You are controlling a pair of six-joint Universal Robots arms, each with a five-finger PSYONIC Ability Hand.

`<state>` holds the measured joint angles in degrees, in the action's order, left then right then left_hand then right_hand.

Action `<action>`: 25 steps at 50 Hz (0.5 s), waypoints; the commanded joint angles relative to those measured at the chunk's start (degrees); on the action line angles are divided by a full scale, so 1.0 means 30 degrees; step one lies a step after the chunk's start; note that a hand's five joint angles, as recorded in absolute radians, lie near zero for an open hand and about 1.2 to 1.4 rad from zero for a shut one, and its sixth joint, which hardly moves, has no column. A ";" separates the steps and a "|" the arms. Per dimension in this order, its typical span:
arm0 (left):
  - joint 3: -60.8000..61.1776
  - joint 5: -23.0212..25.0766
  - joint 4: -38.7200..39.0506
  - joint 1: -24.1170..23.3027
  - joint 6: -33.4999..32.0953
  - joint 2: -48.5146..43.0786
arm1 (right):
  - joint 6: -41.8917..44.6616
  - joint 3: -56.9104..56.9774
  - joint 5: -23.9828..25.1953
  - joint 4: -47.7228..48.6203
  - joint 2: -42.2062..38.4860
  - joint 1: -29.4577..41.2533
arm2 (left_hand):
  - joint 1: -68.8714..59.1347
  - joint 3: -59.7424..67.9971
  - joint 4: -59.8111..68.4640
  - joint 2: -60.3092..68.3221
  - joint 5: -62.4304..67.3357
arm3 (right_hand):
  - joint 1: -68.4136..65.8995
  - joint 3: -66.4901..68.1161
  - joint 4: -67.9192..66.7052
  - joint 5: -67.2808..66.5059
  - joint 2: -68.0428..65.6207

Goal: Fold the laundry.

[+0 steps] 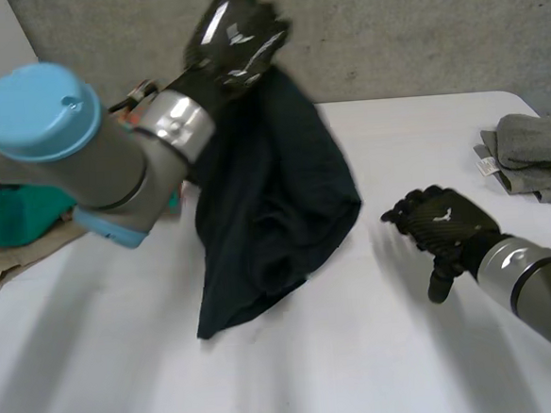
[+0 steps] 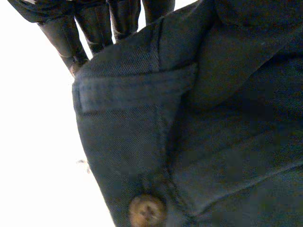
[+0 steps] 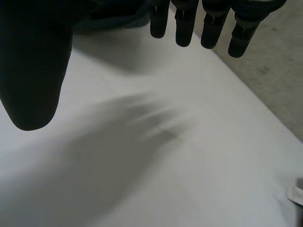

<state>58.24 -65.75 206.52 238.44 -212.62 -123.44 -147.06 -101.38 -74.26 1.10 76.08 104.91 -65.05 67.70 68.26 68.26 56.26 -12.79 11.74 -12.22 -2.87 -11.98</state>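
A dark navy garment (image 1: 275, 197) hangs from my left hand (image 1: 233, 35), which is raised at the back of the table and shut on the cloth's top. Its lower end drapes onto the white table (image 1: 297, 375). In the left wrist view the garment (image 2: 189, 123) shows a belt loop and a brown button (image 2: 147, 210) just under my left hand's fingers (image 2: 71, 38). My right hand (image 1: 442, 225) hovers low over the table to the right of the garment, apart from it. My right hand's fingers (image 3: 184, 28) are straight and hold nothing.
A folded grey cloth (image 1: 535, 151) lies at the table's far right edge. A green cloth (image 1: 16, 215) rests on a tan cloth at the left edge, behind my left arm (image 1: 73, 150). A grey wall (image 1: 414, 27) stands behind the table.
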 commanded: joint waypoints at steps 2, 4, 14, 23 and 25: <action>-0.3033 0.3076 -0.1513 -0.2836 0.1997 -0.2590 | -0.1311 0.0744 -0.0061 0.0015 0.0772 -0.1979 | -0.4985 0.4101 0.3914 0.3914 0.4580 | 0.0930 -0.0581 0.0739 0.0958 0.0660; -0.3590 0.3136 -0.2099 -0.3511 0.1880 -0.3761 | -0.1897 0.1008 -0.0120 0.0015 0.0978 -0.2741 | -0.4985 0.4101 0.3914 0.3914 0.4580 | 0.0930 -0.0581 0.0739 0.0958 0.0660; -0.4413 0.1998 -0.4530 -0.5153 0.1236 -0.5293 | -0.2925 0.2296 -0.0969 -0.0365 0.0891 -0.4793 | 1.8349 -1.9232 -1.9420 -1.9420 -1.8754 | 0.0930 -0.0581 0.0739 0.0958 0.0660; -0.1691 -0.3509 -0.5966 -0.3925 0.1762 -0.1162 | -0.2603 0.2854 -0.0005 -0.1332 0.1212 -0.4093 | 1.8349 -1.9232 -1.9420 -1.9420 -1.8754 | 0.0930 -0.0581 0.0739 0.0958 0.0660; -0.0378 -0.5232 -0.6550 -0.3341 0.2199 0.0006 | -0.2079 0.2942 0.0695 -0.1361 0.1591 -0.3480 | 1.8349 -1.9232 -1.9420 -1.9420 -1.8754 | 0.0930 -0.0581 0.0739 0.0958 0.0660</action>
<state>49.56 -70.09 189.95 224.88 -208.15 -131.76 -155.52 -93.16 -75.82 -1.84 79.20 91.10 -10.65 11.95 11.41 11.57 2.84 -12.79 11.75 -12.22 -2.88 -11.98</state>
